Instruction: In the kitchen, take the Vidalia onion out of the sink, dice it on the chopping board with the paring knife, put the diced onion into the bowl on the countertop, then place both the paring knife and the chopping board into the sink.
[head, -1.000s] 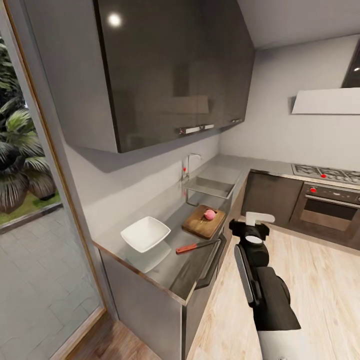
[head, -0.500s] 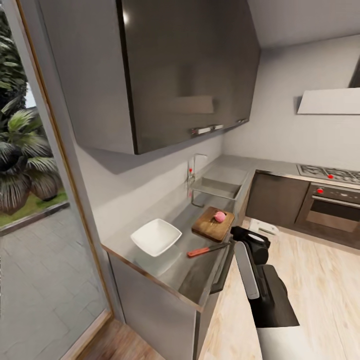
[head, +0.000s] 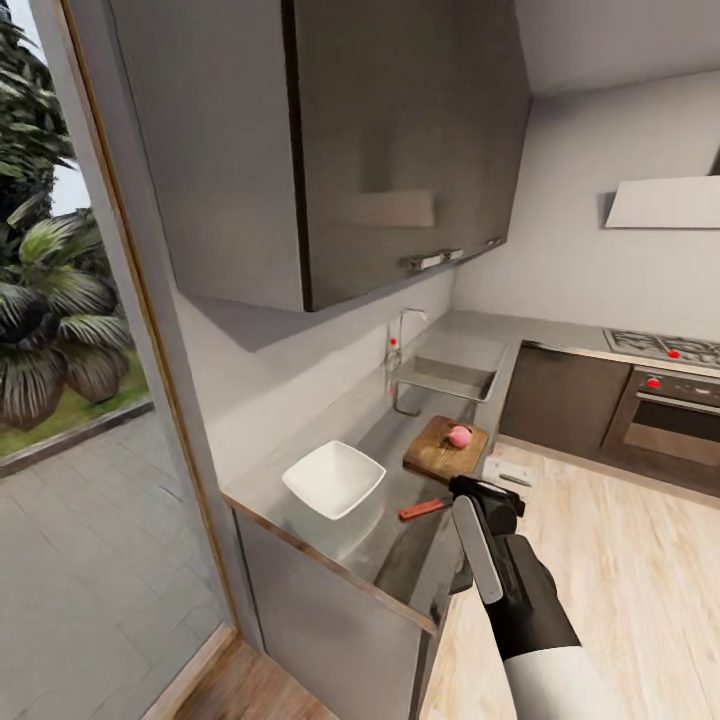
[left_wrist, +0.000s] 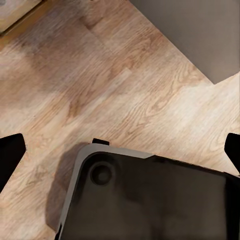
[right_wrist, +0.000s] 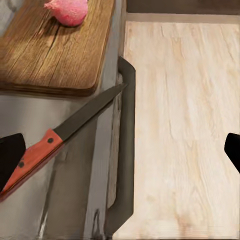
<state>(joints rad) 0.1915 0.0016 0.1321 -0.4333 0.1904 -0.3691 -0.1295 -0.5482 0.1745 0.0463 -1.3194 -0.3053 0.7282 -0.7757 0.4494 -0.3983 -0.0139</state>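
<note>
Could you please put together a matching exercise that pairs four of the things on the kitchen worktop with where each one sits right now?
Things:
1. Vidalia onion
2. paring knife
3. bowl
4. chopping board

Places:
A. empty, on the countertop, on the window side of the board
B. flat on the countertop between the sink and the knife
C. on top of the board, whole
D. flat on the countertop near its front edge, blade over the edge, just ahead of the right pincer

Pairs: 1-C, 2-D, 3-A, 4-B
</note>
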